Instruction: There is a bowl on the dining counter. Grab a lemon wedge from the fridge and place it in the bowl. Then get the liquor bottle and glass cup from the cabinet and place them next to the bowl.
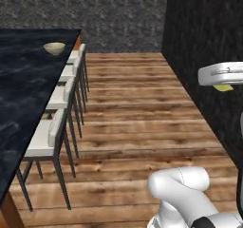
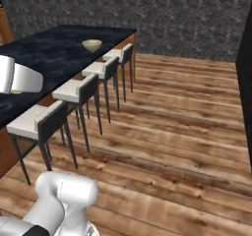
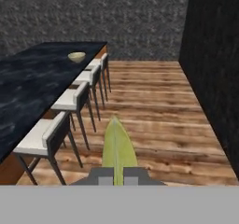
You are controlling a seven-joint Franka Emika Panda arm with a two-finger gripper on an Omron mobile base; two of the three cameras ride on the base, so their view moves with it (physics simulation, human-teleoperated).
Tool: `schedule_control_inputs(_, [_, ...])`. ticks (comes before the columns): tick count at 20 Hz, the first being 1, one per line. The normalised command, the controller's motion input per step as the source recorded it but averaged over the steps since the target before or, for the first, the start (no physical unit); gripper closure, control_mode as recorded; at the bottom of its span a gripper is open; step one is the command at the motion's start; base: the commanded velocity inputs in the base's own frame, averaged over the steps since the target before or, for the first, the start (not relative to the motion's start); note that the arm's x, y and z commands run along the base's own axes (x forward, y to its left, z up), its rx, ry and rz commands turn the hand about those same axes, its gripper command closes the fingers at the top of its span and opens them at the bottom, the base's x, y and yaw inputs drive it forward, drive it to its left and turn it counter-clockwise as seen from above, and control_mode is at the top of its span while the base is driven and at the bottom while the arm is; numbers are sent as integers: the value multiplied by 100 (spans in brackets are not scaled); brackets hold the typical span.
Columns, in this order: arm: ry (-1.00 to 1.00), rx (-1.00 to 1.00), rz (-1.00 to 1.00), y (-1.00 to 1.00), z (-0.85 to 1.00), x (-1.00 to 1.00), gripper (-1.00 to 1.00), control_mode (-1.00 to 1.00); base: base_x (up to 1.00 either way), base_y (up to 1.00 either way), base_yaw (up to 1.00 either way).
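Note:
My gripper (image 3: 118, 175) is shut on a yellow-green lemon wedge (image 3: 117, 146) that sticks out between the two finger tips. The same wedge peeks out under the white hand at the right of the left base view (image 1: 223, 87) and at the left edge of the right base view (image 2: 15, 91). The olive-yellow bowl (image 1: 54, 47) (image 2: 92, 44) (image 3: 77, 57) sits far ahead near the far end of the black marbled dining counter (image 1: 21, 94) (image 2: 47, 55) (image 3: 32, 83), well away from the hand. The fridge, cabinet, liquor bottle and glass cup are out of view.
A row of white-seated stools (image 1: 54, 129) (image 2: 74, 90) (image 3: 70, 99) lines the counter's near side. Open wooden floor (image 1: 137, 108) runs between the stools and a dark wall (image 1: 204, 51) (image 3: 212, 73) on the right. A grey speckled wall closes the far end.

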Motion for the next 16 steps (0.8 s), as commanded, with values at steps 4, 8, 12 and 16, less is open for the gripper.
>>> schedule_control_inputs(4, [0, 0, 0, 0, 0, 0, 100, 100, 96, -48, 34])
schedule_control_inputs(8, [0, 0, 0, 0, 0, 0, 100, 100, 96, -49, 34])
schedule_control_inputs(12, [0, 0, 0, 0, 0, 0, 100, 100, 96, -50, 34])
schedule_control_inputs(16, [0, 0, 0, 0, 0, 0, 100, 100, 96, -53, 33])
